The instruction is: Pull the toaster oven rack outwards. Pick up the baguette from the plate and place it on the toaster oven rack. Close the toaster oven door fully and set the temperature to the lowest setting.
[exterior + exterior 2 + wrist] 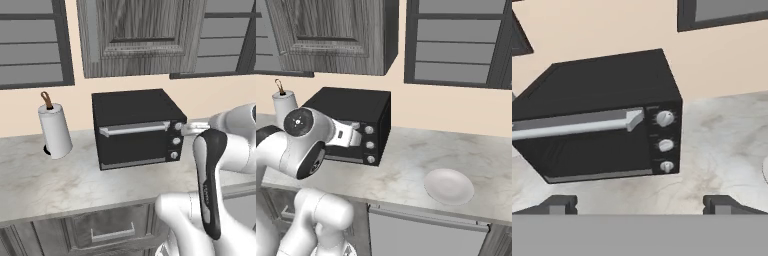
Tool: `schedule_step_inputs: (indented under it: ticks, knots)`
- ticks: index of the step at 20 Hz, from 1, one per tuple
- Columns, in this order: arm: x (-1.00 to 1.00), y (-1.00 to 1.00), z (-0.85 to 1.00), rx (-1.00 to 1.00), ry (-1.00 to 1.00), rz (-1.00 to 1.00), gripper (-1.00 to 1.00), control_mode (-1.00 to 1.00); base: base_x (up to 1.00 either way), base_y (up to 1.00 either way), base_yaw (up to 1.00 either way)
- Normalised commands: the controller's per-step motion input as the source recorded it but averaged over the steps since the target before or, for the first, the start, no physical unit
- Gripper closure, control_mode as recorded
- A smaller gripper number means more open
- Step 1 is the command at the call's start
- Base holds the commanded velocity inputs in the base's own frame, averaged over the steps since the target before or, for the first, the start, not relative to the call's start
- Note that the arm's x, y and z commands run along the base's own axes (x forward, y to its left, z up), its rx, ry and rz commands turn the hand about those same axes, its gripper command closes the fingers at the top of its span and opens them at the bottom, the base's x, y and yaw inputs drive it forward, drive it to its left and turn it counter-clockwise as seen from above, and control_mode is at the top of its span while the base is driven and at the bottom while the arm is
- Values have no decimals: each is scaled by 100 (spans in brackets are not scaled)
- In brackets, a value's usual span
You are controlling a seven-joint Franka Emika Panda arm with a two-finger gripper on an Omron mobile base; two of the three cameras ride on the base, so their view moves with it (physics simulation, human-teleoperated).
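Pale marble-look counter runs along a peach wall, with a grey woodgrain upper cabinet flanked by dark-framed windows with grey panes. Paper towel roll stands near the counter's back edge, grey drawer below the front edge. Lighting's flat and even

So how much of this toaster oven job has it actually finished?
Mostly done, it seems: the door of the toaster oven is shut and the plate lies bare, so the baguette is probably inside. The open gripper holds nothing and faces the knobs. Setting the temperature seems all that is left.
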Motion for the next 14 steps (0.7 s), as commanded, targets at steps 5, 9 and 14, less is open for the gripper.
schedule_step_inputs:
  ticks: [5, 9, 14]
  knots:
    - [14, -38, 0, 4, 1, -23, -100, -100, 0, 0, 0]
    - [28, -32, 0, 6, 4, 0, -100, -100, 0, 0, 0]
    - [18, -5, 0, 19, 12, 0, -100, -100, 0, 0, 0]
